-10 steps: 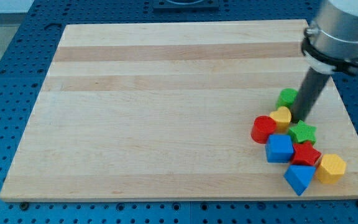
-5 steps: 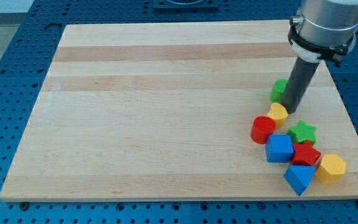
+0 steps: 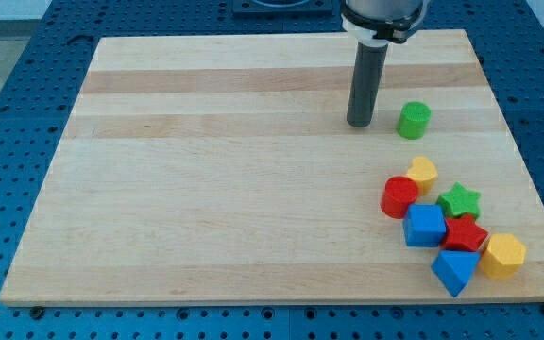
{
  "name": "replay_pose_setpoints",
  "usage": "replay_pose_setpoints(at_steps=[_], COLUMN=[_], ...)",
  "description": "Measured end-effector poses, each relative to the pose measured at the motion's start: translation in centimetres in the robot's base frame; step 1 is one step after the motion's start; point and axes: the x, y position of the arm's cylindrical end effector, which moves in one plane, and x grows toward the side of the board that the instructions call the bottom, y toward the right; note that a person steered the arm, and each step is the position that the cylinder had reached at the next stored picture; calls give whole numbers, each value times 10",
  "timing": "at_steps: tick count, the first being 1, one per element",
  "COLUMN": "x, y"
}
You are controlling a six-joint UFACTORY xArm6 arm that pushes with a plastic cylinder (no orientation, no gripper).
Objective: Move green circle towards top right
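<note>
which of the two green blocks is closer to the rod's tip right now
The green circle, standing alone just to the view's right of my tip. The green star sits lower, in the cluster.

No readable text, label, brand, number or sign anywhere in the camera view.
</note>
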Motion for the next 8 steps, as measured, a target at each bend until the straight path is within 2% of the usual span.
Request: replay_pose_setpoints(at_steps=[1,2,6,8], x=[2,24,20,31], y=[0,0,76,82])
